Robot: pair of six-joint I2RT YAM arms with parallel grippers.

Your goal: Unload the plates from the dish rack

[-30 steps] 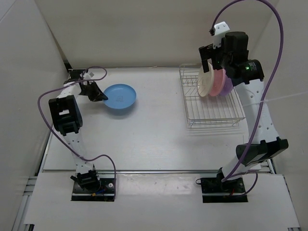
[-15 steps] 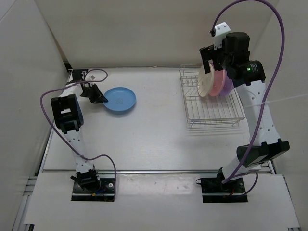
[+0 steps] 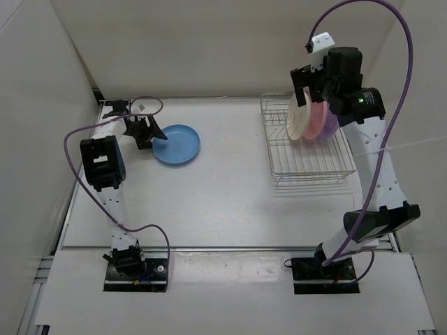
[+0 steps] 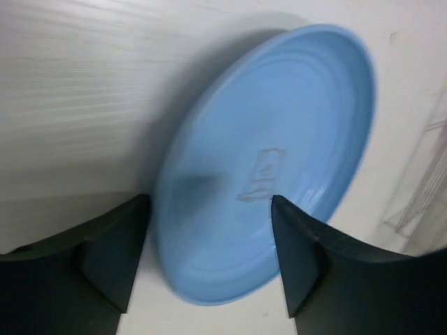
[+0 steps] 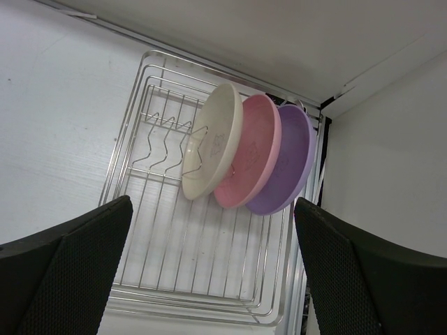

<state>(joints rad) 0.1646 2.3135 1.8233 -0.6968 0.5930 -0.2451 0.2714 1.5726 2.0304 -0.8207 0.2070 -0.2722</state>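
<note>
The light blue plate (image 3: 178,144) lies flat on the table at the back left. My left gripper (image 3: 155,134) is at its left rim and stands open. In the left wrist view the near edge of the blue plate (image 4: 279,153) sits between the spread fingers of the left gripper (image 4: 209,209), untouched by them. The cream plate (image 5: 213,143), pink plate (image 5: 253,150) and purple plate (image 5: 290,157) stand on edge in the dish rack (image 5: 202,265). My right gripper (image 5: 211,202) hangs open above them, holding nothing.
The dish rack (image 3: 307,167) stands at the back right, close to the right wall. White walls close in the back and both sides. The left arm's purple cable (image 3: 143,101) loops near the back left corner.
My left gripper has opened and let go of the blue plate, which now rests on the table slightly further right. The right arm has barely moved.
</note>
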